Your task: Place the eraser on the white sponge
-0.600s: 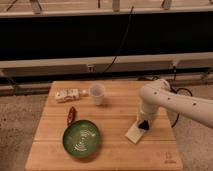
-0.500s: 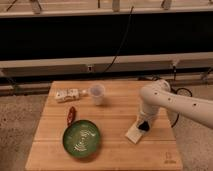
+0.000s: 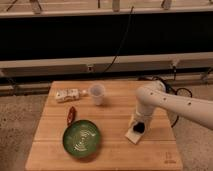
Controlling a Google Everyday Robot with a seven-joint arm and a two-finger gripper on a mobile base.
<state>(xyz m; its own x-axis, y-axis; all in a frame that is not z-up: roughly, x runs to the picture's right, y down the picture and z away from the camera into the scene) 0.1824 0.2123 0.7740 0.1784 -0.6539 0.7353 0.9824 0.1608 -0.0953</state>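
So the robot's gripper (image 3: 139,123) is down low over the 4 o'clock part of the light wooden table (image 3: 115,112), hanging off the end of the white arm (image 3: 172,104) that reaches in from the right edge. Right under it is a small dark eraser (image 3: 140,128), and honestly the two blur into one dark blob, so I can't tell if the gripper is clamped on it or has let it go. The gripper is above the white rectangular sponge (image 3: 131,136), toward that sponge's upper right end, and the sponge lies flat on the wood, turned at a slant. Nothing is crowding that spot. The round green plate with pale swirl lines (image 3: 81,138) is off at the gripper's 9 o'clock, well apart from the sponge. A small red oblong thing (image 3: 71,114) lies just beside the plate's top left rim, can't tell what it is. A translucent white plastic cup (image 3: 97,93) stands upright at the gripper's 10 o'clock, near the table's back edge, and a white crinkly packet (image 3: 67,95) lies near it on the left. Black cables (image 3: 175,92) run behind the arm past the table's right edge. There's a tiny dark mark (image 3: 170,161) at the table's front right corner, maybe a logo, but it's not readable.
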